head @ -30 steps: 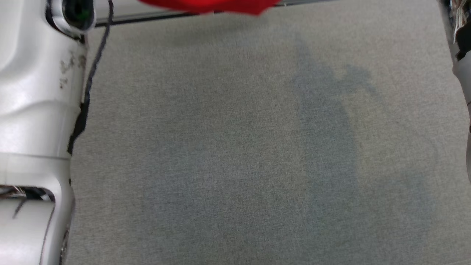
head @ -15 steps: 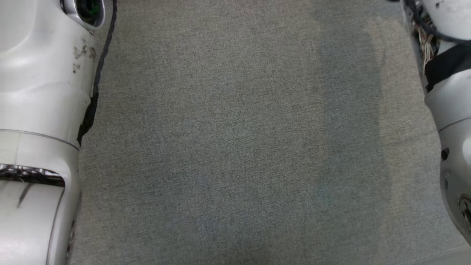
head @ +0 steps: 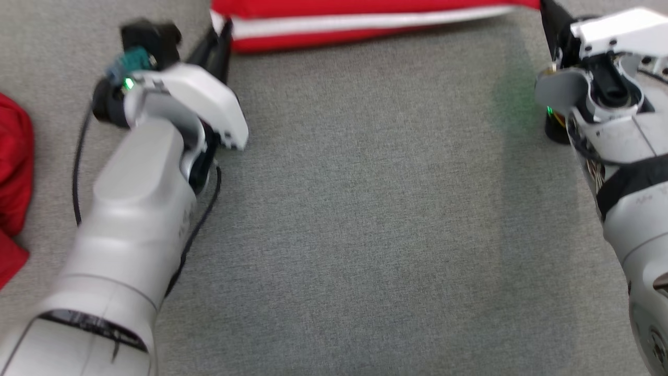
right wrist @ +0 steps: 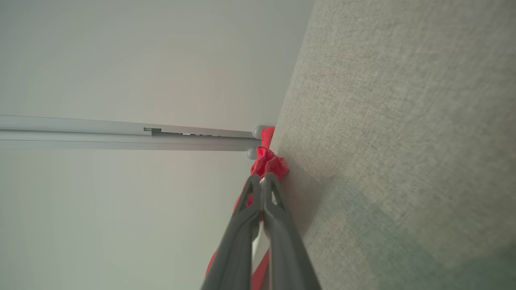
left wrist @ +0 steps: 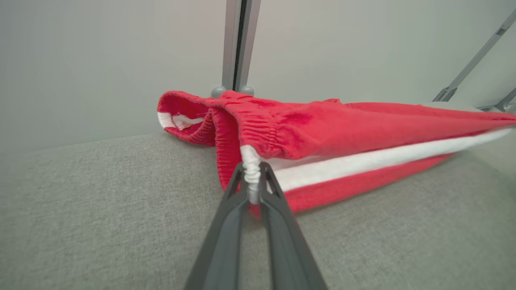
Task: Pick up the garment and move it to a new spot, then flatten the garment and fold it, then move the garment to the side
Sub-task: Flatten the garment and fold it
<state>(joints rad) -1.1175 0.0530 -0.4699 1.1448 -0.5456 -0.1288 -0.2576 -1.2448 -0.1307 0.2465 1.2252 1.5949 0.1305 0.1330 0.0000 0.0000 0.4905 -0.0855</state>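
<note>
Garment (head: 365, 23), red with a white stripe: stretched taut along the far side of the grey bench (head: 365, 219), between our two hands. Left hand (left wrist: 253, 179) pinched almost closed on the waistband stripe; right hand (right wrist: 263, 181) clamped tight on the opposite end. We judge it best to lower both ends together, tension even, so it lies flat. Containers: none seen.
</note>
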